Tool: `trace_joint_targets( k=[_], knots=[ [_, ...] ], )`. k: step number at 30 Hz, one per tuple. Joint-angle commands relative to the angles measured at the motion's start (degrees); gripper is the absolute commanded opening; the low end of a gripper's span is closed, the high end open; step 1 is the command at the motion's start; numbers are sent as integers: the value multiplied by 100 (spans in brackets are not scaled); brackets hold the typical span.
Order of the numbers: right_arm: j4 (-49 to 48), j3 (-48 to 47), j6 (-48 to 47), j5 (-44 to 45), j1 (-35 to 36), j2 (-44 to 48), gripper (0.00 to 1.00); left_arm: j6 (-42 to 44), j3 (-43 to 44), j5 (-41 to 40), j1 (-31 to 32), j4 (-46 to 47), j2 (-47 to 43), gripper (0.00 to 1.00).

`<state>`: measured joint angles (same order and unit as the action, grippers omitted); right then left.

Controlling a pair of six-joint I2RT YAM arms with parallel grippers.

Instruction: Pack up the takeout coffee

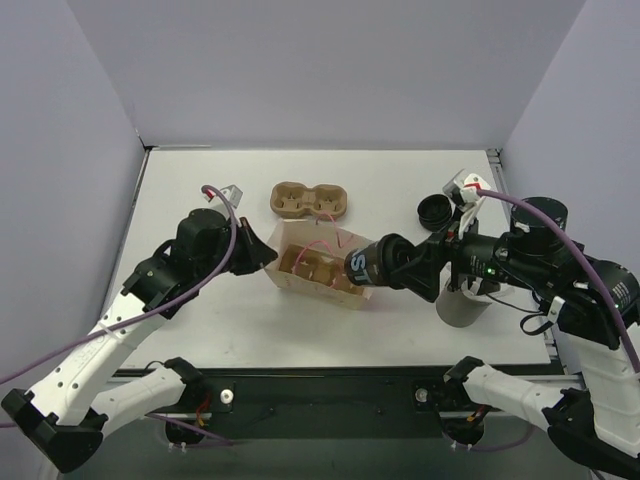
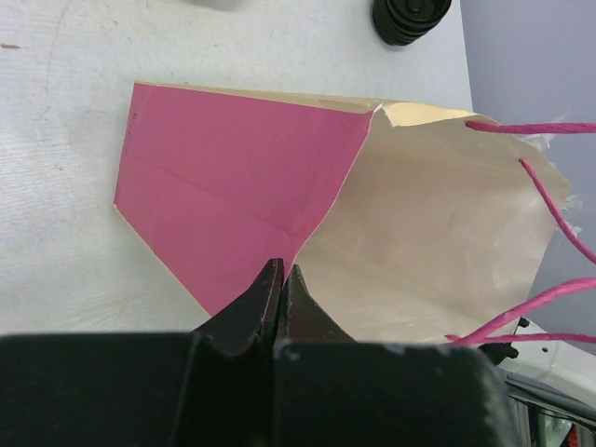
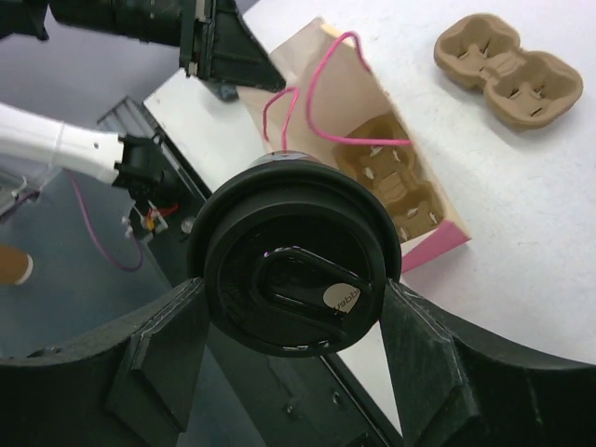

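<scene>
Right tool (image 3: pixel 293 326) clamped on the lidded cup (image 3: pixel 293 270), which is sideways at the bag (image 2: pixel 233 177) mouth, base toward the bag, lid toward the wrist. We see the pulp tray (image 3: pixel 391 177) inside. Left tool (image 2: pixel 282 284) is pinched together on the bag rim. Right arm nearer.

White letters "ST" on side of black takeout cup (image 1: pixel 362 264), tiny print on its lid (image 3: pixel 291 244) unreadable
</scene>
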<state>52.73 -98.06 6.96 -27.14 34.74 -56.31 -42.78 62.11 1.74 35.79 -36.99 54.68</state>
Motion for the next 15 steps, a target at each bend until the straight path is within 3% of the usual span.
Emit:
trace_joint_targets(
  k=[1,5,10,12,13,15],
  knots=[
    [35,85,-221,576,559,-108,48,-406,188,-260,270,280,87,0],
    [229,41,-528,1490,1156,-336,47,-503,187,-516,455,368,113,0],
    [203,86,-951,2238,1421,-573,47,-371,258,-552,473,263,219,1],
    [194,24,-1065,2283,1456,-670,47,-266,345,-604,473,184,245,7],
    [194,-2,-1100,2326,1457,-688,47,-213,389,-622,464,166,271,17],
    [185,41,-1205,2362,1457,-732,48,6,582,-710,455,35,359,27]
  ],
)
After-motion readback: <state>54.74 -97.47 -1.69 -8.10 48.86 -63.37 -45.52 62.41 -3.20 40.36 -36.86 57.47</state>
